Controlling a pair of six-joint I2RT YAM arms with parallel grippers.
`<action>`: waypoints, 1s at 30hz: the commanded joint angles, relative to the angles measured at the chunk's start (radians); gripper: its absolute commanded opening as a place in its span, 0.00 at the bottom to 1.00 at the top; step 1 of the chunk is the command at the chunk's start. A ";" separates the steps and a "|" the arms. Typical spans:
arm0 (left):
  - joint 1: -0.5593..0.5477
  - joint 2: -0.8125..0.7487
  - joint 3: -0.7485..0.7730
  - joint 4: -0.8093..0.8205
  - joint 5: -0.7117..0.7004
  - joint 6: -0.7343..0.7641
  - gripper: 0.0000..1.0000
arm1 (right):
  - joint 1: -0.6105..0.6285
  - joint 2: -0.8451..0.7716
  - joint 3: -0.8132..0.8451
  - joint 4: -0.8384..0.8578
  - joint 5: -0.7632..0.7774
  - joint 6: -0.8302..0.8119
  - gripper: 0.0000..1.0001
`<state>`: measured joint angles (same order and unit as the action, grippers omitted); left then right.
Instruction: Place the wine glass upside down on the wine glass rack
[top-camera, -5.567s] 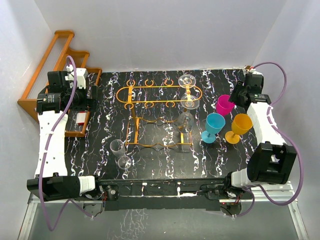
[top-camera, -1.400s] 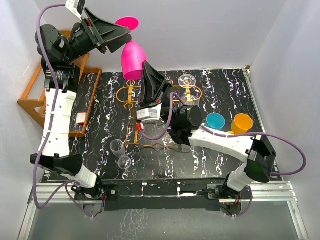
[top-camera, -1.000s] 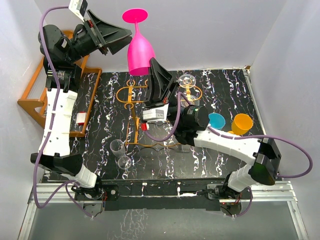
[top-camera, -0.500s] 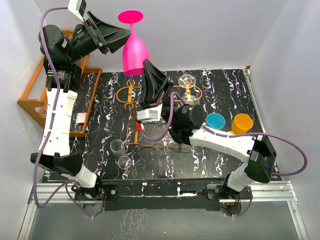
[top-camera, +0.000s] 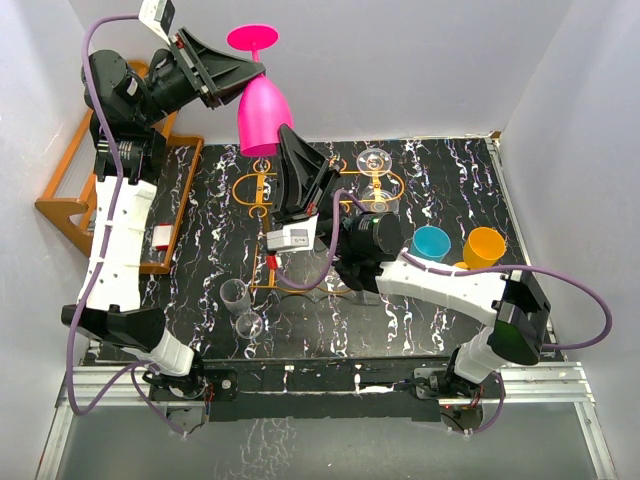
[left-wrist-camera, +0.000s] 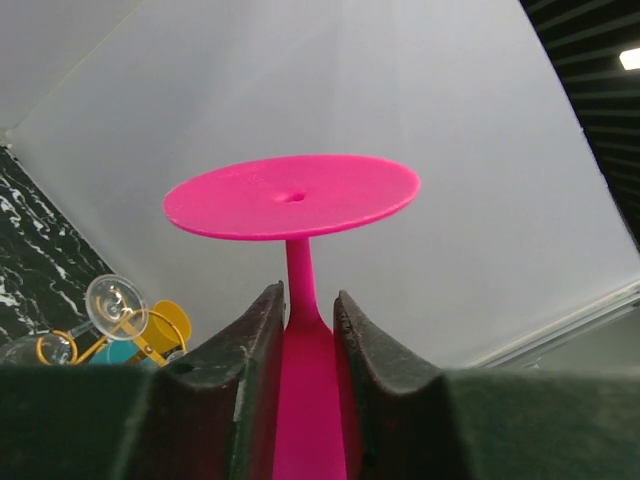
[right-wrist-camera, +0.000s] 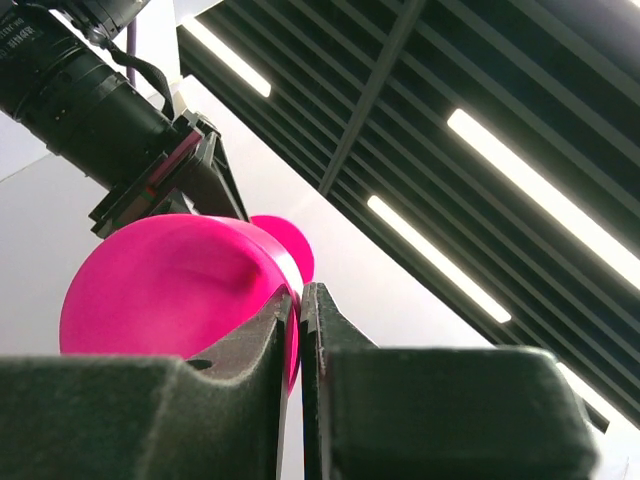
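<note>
High above the wine glass rack (top-camera: 241, 186), the inverted pink wine glass (top-camera: 258, 112) is mid-handover: the right gripper (right-wrist-camera: 300, 292) pinches its rim and the left gripper (left-wrist-camera: 305, 302) clamps its stem (foot uppermost). Next, probably, the right lets go and the left lowers it.

- The wine glass (top-camera: 258, 115) no longer stands on the table (top-camera: 200, 260); it now hangs inverted over the wine glass rack (top-camera: 262, 190).
- The left gripper (left-wrist-camera: 305, 300) has narrowed around its stem.

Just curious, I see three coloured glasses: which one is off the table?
The pink glass, held upside down in the air, foot on top. The blue glass and orange glass both stand upright on the table.
</note>
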<state>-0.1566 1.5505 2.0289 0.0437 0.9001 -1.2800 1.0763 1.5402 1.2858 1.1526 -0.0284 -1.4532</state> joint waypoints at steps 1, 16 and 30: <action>-0.013 -0.021 -0.003 0.012 0.025 -0.009 0.11 | 0.005 0.011 0.042 -0.024 0.000 -0.019 0.08; -0.017 -0.014 0.024 0.104 0.092 -0.020 0.00 | -0.002 0.001 0.017 -0.132 -0.072 -0.003 0.08; -0.025 -0.006 0.013 0.074 0.217 0.076 0.00 | -0.052 -0.107 -0.051 -0.260 -0.190 0.027 0.08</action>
<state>-0.1490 1.5677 2.0224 0.0891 0.9260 -1.2377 1.0389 1.4723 1.2461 0.9882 -0.1493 -1.4887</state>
